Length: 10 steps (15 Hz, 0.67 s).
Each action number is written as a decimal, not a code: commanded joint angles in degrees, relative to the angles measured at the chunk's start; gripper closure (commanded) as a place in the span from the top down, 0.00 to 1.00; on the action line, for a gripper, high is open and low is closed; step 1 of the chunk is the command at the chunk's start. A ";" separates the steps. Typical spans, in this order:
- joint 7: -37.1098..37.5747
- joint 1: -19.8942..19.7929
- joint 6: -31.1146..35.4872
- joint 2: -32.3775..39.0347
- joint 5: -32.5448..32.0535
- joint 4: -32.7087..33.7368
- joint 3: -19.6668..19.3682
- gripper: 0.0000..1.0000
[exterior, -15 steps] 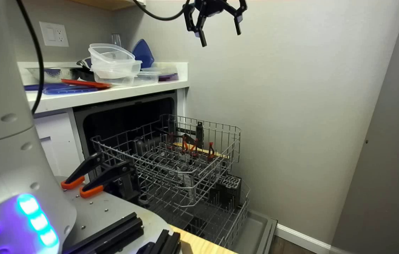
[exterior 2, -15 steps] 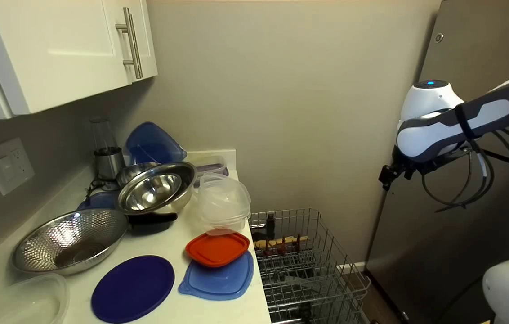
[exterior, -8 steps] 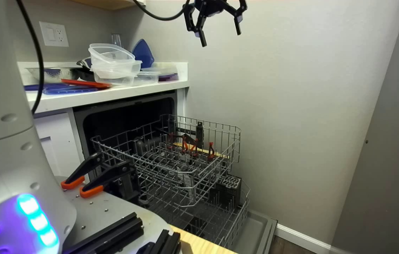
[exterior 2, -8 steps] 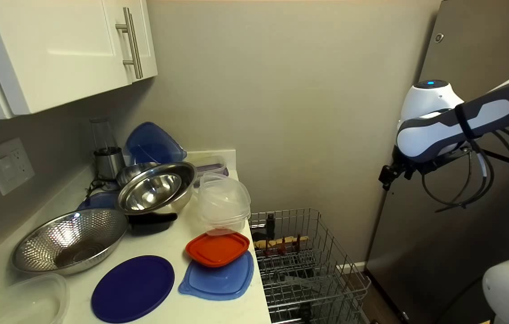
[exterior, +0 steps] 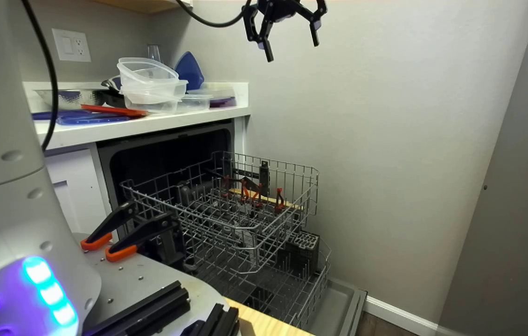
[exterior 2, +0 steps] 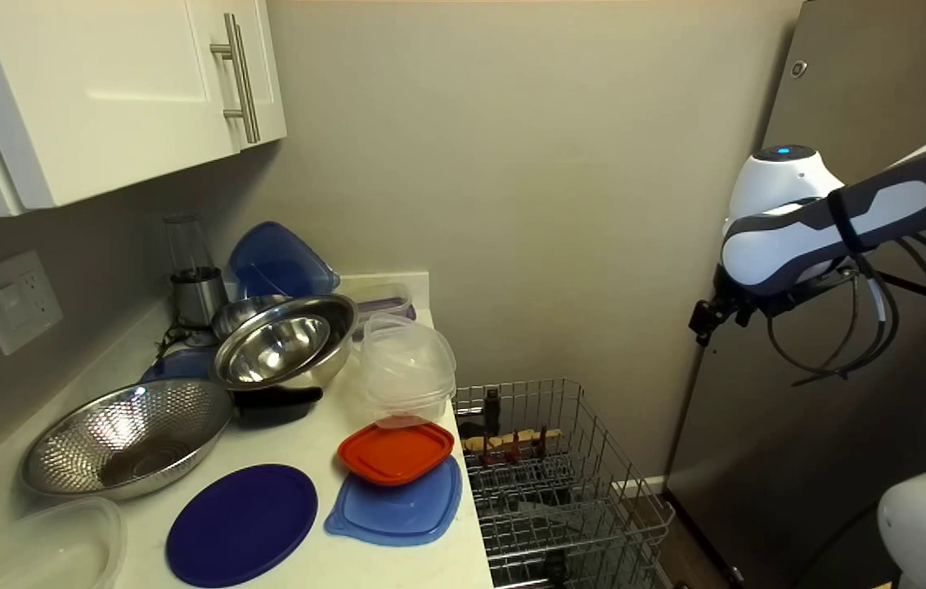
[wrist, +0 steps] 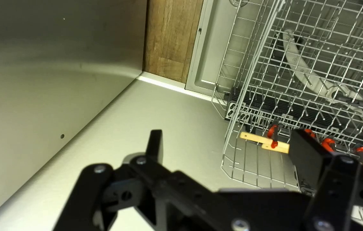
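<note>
Wrist view: wire rack [wrist: 259, 53] well beyond the parted jaws

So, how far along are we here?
Already done: the dishwasher stands open, with its upper rack pulled out. In hand: nothing; the gripper hangs open and empty in the air. Apparently left: any handling of the round dark blue lid, metal colander and clear containers, all on the counter and out of the gripper's grasp.

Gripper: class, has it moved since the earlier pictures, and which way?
No: in an exterior view, the gripper hangs in the same place relative to the fixed outlet.
</note>
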 commanded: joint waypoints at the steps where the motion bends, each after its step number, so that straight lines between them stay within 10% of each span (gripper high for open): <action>1: -0.04 0.00 -0.11 -0.02 0.07 0.06 0.03 1.00; 10: -2.74 4.80 -0.39 10.19 -0.88 11.01 3.63 1.00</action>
